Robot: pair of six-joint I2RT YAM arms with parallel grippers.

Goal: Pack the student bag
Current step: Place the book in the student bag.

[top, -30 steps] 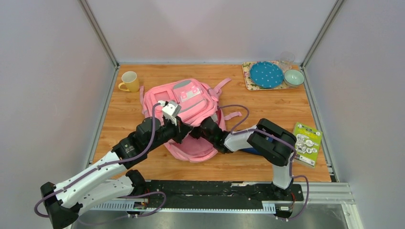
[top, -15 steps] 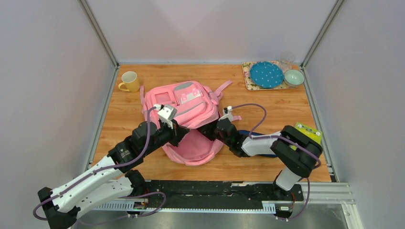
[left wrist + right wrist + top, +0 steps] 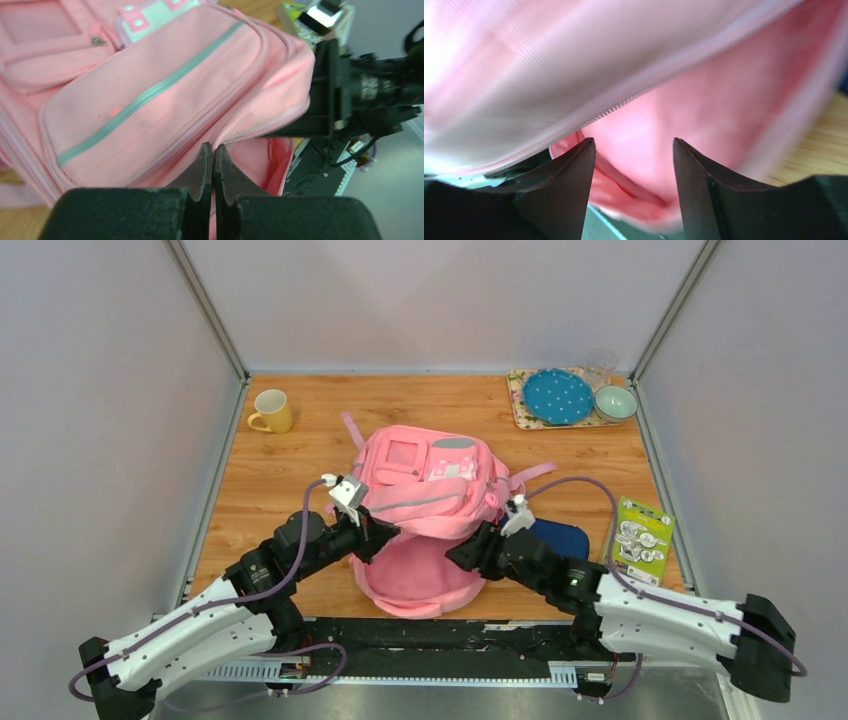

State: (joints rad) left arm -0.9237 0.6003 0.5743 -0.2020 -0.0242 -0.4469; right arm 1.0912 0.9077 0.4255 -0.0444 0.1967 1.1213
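Left claw (image 3: pixel 210 148) tight on pink, grey-striped student bag (image 3: pixel 430 495), unzipped

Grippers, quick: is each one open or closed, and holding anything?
Left gripper: shut, pinching the student bag at its zip edge.
Right gripper: open at the bag's opening, gripping nothing.

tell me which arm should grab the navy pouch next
Right. The right gripper is open and free, and the navy pouch lies just beside that arm. The left gripper is shut on the student bag at its zipper edge, apparently holding the opening up.
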